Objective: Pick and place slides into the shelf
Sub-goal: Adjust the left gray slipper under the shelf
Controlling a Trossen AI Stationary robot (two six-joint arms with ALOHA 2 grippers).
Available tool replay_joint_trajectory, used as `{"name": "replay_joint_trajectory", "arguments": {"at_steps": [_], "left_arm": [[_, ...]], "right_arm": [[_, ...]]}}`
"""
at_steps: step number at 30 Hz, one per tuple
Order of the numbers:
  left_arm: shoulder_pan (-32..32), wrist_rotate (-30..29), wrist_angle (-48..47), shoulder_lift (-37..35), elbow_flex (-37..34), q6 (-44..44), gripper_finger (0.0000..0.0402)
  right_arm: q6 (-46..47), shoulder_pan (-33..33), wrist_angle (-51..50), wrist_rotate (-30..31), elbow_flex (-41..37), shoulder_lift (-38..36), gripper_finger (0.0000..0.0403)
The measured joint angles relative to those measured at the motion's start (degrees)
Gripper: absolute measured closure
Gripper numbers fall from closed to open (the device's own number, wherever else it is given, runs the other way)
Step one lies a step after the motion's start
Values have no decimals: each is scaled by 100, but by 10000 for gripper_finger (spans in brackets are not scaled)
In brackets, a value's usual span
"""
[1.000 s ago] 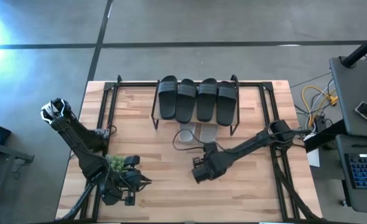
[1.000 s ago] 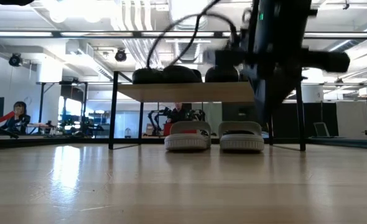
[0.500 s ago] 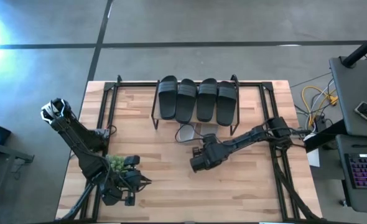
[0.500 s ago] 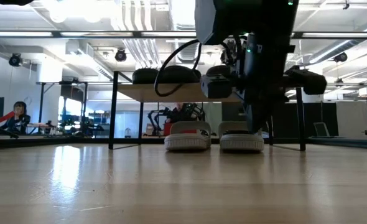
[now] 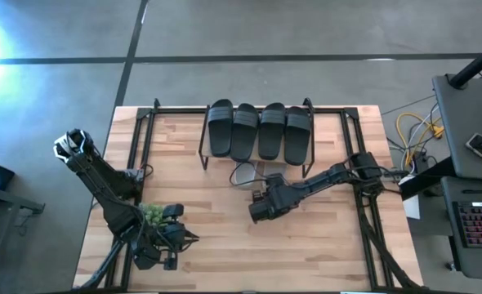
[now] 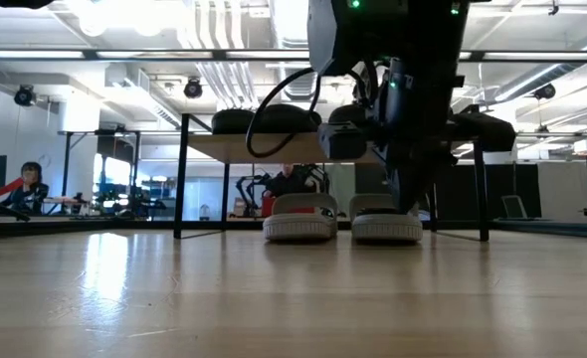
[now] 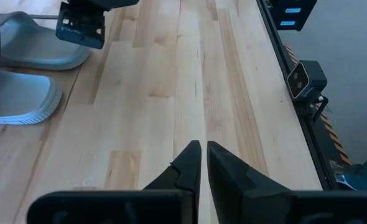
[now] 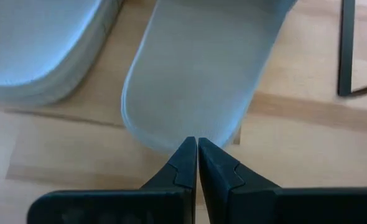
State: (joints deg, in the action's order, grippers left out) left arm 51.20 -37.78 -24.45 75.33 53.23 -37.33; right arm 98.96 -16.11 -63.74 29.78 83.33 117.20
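Note:
The shelf (image 5: 202, 140) stands at the table's far middle, its wood board (image 6: 293, 147) carrying several black slides (image 5: 260, 131) side by side. Two light grey slides (image 5: 245, 173) (image 5: 274, 171) rest sole-down on the table under the board, heels sticking out toward the near edge. My right gripper (image 8: 193, 144) is shut, low over the table, with its tips at the heel of the right grey slide (image 8: 202, 68). In the low view it (image 6: 405, 204) stands in front of that slide. My left gripper (image 7: 202, 149) is shut and waits at the near left. My right gripper's shut fingertips point steeply down from the near side at the heel rim (image 8: 186, 138) of the right grey slide, which lies flat on the table. I cannot tell whether they touch it.
A small green spiky plant (image 5: 152, 215) sits beside my left arm at the near left. A black frame (image 5: 143, 131) runs along the table's left and right sides. Bare wood (image 5: 216, 237) lies between the arms. A person (image 6: 30, 184) sits far off in the room.
My right gripper has moved toward the far edge and slightly left, coming down toward the heel of the right grey slide, most of it in the first half second. It stayed shut. The slides have kept their places.

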Motion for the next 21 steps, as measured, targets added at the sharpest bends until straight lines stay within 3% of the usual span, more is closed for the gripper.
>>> {"name": "replay_joint_trajectory", "arguments": {"at_steps": [7, 13, 21], "left_arm": [[0, 4, 0, 0, 0, 11, 389], [0, 4, -2, 0, -2, 8, 389], [0, 4, -3, 0, -9, 7, 389]], "right_arm": [[-17, -189, 70, -640, -52, 70, 394], [-204, 39, 581, -572, -109, 282, 394], [-256, 192, 494, -235, -111, 328, 394]]}}
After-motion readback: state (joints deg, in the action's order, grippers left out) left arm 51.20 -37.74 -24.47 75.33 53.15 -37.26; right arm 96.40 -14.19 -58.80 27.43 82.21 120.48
